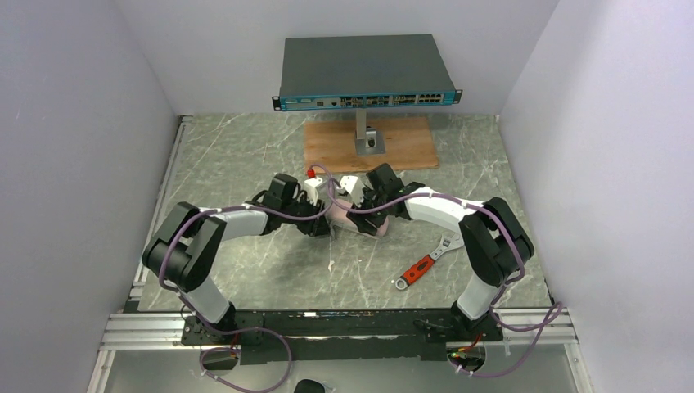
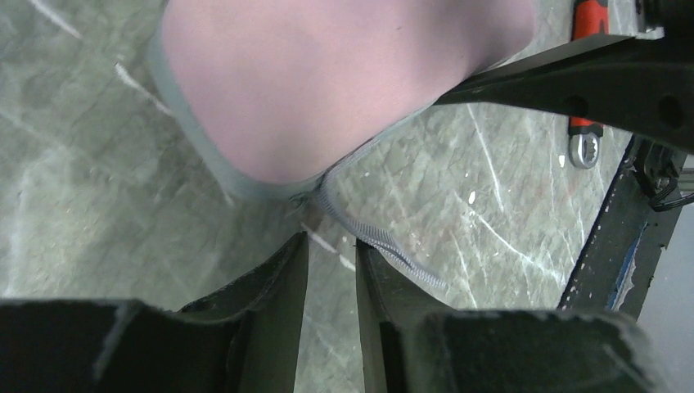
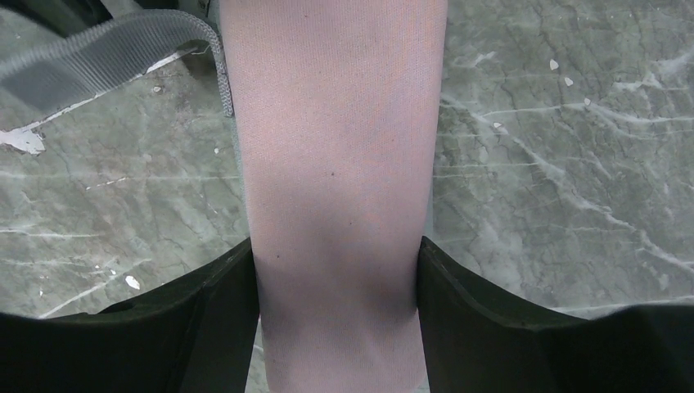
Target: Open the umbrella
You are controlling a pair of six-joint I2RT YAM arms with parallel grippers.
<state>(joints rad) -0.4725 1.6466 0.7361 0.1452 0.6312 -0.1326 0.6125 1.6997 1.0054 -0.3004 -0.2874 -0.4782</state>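
Grey marble worktop (image 1: 245, 164), centre: right gripper (image 3: 337, 270) clamped across collapsed umbrella (image 3: 335, 164); left gripper (image 2: 331, 246) slightly parted, empty, tips beside strap (image 2: 385, 241).

In the right wrist view the umbrella (image 3: 335, 164) runs off both the top and bottom edges, so neither end shows; in the left wrist view the top edge cuts it too. There the wrench (image 2: 584, 149) is clipped by the top edge and crossed by a dark bar, and whether the grey strap (image 2: 385, 241) touches the left gripper (image 2: 330, 246) cannot be told. From above, arms and cables hide most of the umbrella
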